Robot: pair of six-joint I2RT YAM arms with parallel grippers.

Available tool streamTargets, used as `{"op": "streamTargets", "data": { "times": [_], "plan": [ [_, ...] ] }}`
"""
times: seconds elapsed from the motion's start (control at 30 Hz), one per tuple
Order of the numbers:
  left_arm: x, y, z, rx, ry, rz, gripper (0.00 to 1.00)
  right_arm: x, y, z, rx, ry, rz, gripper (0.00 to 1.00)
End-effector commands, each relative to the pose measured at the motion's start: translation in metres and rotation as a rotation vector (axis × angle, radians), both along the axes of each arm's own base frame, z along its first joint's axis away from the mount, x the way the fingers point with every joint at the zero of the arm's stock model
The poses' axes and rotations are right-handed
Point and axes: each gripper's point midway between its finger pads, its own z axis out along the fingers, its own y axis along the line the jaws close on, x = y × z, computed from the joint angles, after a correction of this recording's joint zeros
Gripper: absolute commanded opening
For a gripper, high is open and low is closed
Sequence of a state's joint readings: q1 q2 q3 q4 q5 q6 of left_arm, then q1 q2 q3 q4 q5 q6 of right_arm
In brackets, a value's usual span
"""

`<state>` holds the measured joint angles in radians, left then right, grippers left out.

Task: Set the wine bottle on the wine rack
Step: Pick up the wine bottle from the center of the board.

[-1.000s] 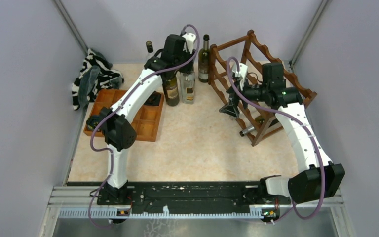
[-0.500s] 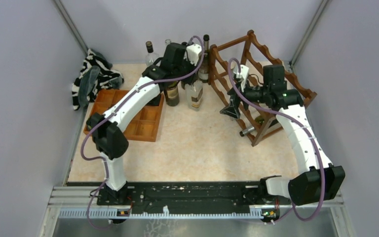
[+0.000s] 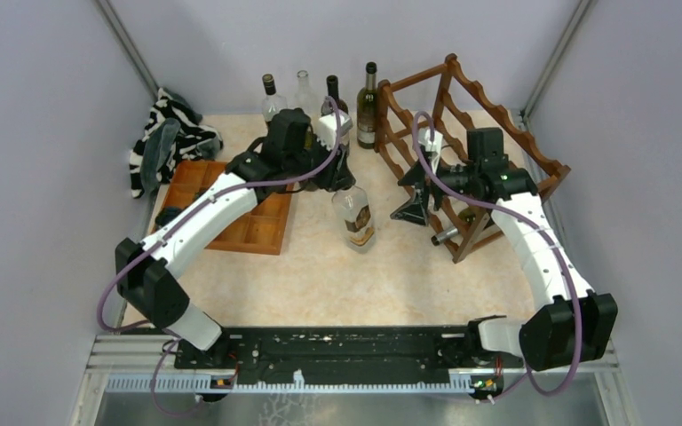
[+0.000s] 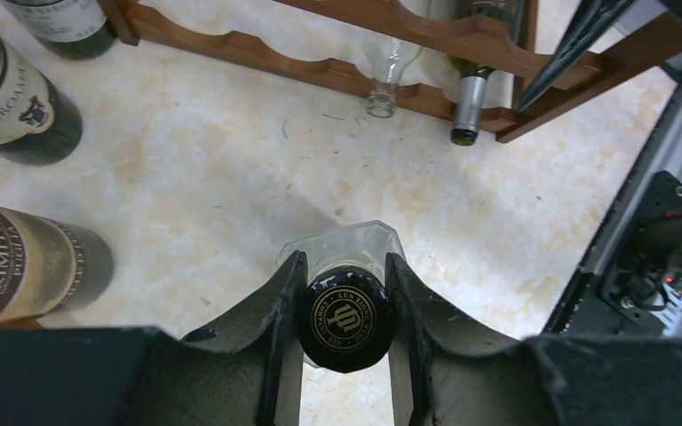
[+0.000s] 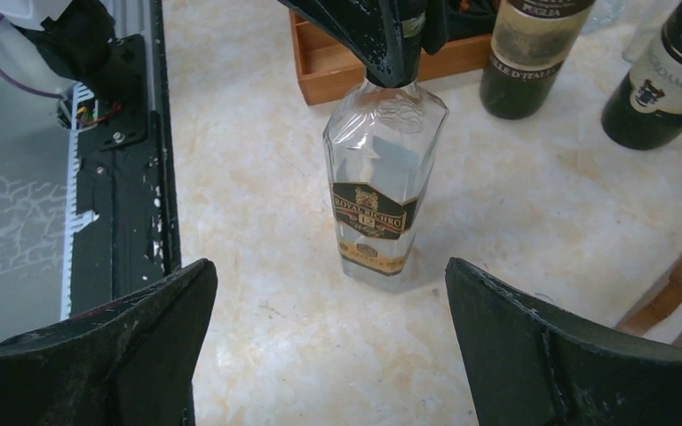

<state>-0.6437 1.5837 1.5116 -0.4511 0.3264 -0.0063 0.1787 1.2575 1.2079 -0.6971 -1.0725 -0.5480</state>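
My left gripper (image 3: 342, 177) is shut on the black cap of a clear square bottle (image 3: 355, 217) with a gold and black label, holding it by the neck near the table's middle. The cap (image 4: 346, 319) sits between my fingers (image 4: 280, 311) in the left wrist view. The same bottle (image 5: 382, 191) shows in the right wrist view, upright or slightly tilted, base a little above the marble surface. My right gripper (image 3: 411, 200) is open and empty, just left of the dark reddish-brown wine rack (image 3: 471, 133), facing the bottle. The rack's bottom tier holds two bottles, necks (image 4: 466, 98) pointing out.
Several upright bottles (image 3: 368, 102) stand at the back by the rack's left end. An orange-brown compartment tray (image 3: 262, 222) lies at the left, under my left arm. A black-and-white striped cloth (image 3: 164, 138) lies at the far left. Two dark bottles (image 5: 533, 53) stand beyond the held one.
My left gripper has carried the clear bottle away from the back row, forward and right toward the table's middle. My right gripper has shifted slightly left and stays open.
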Motion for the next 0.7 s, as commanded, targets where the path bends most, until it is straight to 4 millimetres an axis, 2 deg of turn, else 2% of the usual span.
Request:
{"op": "streamTargets", "data": {
  "times": [0.0,0.1,0.5,0.67],
  "plan": [
    [-0.021,-0.013,0.084,-0.253,-0.139,-0.094,0.00,-0.015,0.014,0.013,0.053,-0.082,0.123,0.98],
    [-0.033,-0.013,0.087,-0.292,-0.139,-0.129,0.00,-0.019,0.020,0.007,0.050,-0.083,0.155,0.98],
    [-0.070,-0.003,0.067,-0.322,-0.143,-0.241,0.00,-0.016,0.041,-0.024,-0.079,-0.129,0.195,0.98],
    [-0.076,0.002,0.069,-0.329,-0.150,-0.245,0.00,-0.014,0.053,-0.044,-0.111,-0.115,0.190,0.98]
  ]
}}
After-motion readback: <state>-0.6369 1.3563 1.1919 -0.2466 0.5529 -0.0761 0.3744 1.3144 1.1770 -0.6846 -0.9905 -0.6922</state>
